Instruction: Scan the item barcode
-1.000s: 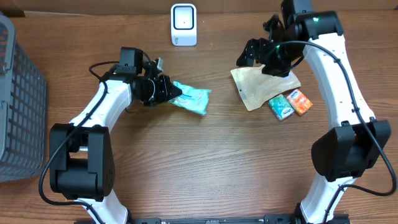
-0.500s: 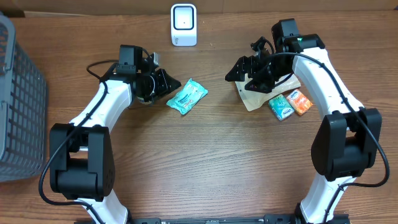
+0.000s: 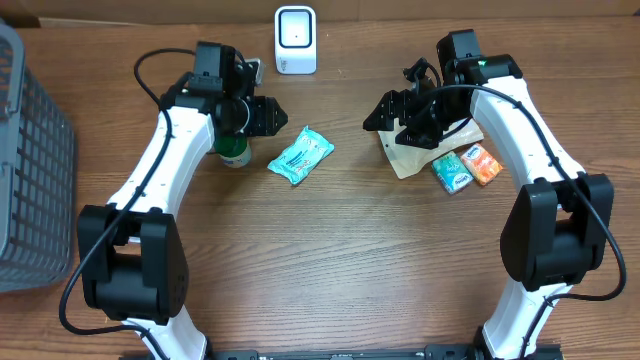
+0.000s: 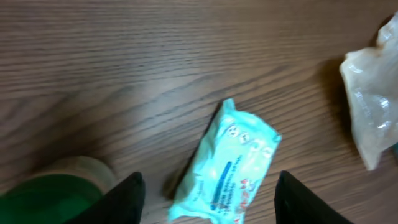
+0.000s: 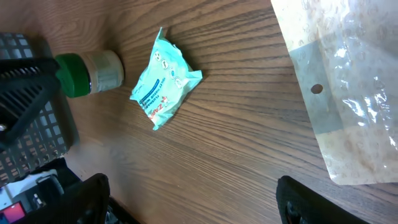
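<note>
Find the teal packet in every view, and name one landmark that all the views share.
Overhead: the teal packet lies on the table, just left of centre.
Left wrist: the packet is at lower middle.
Right wrist: the packet is at upper left, beside the green-capped bottle.
Shared landmark: the tan pouch, to the right of the packet in all three.

The left gripper [image 3: 262,112] no longer holds the teal packet [image 3: 300,155]. Its jaws now stand apart, and it has drawn back toward the far edge. The packet lies free on the table, turned more diagonal. A green-capped bottle [image 3: 234,152], hidden before, now shows under the left arm. The right gripper [image 3: 385,112] has shifted slightly left.
</note>
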`<control>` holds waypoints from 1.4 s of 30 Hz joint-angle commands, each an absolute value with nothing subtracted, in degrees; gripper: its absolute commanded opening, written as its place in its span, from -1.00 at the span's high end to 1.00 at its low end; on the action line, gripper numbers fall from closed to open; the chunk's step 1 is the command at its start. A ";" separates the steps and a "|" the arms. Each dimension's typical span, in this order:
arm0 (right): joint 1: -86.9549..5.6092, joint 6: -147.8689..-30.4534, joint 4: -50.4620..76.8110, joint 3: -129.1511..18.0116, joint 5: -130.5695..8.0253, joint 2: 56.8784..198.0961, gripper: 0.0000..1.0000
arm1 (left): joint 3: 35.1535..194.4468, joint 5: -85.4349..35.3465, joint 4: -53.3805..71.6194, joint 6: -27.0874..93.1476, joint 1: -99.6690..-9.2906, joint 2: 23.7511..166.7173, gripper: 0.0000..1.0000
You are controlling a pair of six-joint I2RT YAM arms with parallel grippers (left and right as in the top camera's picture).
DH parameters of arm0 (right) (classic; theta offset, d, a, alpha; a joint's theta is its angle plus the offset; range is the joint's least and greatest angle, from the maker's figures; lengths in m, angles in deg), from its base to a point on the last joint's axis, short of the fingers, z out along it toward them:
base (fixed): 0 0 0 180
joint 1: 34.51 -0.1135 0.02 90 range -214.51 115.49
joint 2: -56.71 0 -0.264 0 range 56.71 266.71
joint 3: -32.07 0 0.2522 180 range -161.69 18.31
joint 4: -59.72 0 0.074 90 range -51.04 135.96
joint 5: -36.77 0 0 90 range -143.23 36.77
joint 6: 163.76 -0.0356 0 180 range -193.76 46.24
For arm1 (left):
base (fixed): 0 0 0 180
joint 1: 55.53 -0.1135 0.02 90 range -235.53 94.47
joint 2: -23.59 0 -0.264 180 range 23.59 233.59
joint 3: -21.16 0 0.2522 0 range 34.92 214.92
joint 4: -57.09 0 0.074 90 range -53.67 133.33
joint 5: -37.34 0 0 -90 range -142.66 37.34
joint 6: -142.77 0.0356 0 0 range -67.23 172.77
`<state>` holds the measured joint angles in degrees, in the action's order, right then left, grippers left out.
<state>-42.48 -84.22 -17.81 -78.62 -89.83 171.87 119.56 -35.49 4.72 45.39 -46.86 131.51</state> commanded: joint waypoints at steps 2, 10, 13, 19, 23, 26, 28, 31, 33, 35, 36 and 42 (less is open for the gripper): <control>-42.72 -83.70 -17.72 -78.44 -89.28 171.87 -0.67 | 120.53 -35.64 4.30 54.68 -46.14 134.43 -0.27; -42.69 -83.72 -17.74 -78.44 -88.28 171.87 -0.68 | 120.53 -32.43 4.41 61.83 -45.68 141.36 -0.33; -42.69 -83.72 -17.74 -78.44 -87.31 171.87 -0.68 | 120.53 -30.07 4.47 63.07 -45.57 142.87 -0.30; -42.69 -83.74 -17.72 -78.44 -87.12 171.87 -0.68 | 120.53 -29.92 2.09 63.07 -44.68 145.78 -0.25; -42.69 -83.74 -17.76 -78.44 -87.12 171.87 -0.69 | 120.53 -29.66 -0.05 63.07 -44.13 146.04 -0.25; -42.69 -83.74 -17.74 -78.44 -87.12 171.87 -0.68 | 120.18 -28.41 -1.84 63.05 -43.85 146.11 -0.10; -42.69 -83.74 -17.72 -78.44 -87.12 171.87 -0.68 | 119.91 -28.28 -2.10 63.01 -43.63 146.11 0.10; -42.69 -83.74 -17.76 -78.44 -87.12 171.87 -0.69 | 118.91 -27.99 -2.30 62.35 -42.99 146.11 0.64; -42.69 -83.74 -17.76 -78.44 -87.12 171.87 -0.68 | 118.19 -28.02 -2.26 61.65 -42.60 146.11 0.82; -42.69 -83.74 -17.76 -78.44 -87.12 171.87 -0.69 | 117.90 -28.17 -2.30 60.67 -42.47 146.11 0.92; -42.69 -83.74 -17.76 -78.44 -87.12 171.87 -0.69 | 117.93 -28.30 -2.21 59.75 -42.47 146.08 0.92; -42.69 -83.72 -18.33 -78.44 -86.57 171.87 -0.69 | 123.52 -28.96 -5.56 54.05 -44.20 142.89 0.92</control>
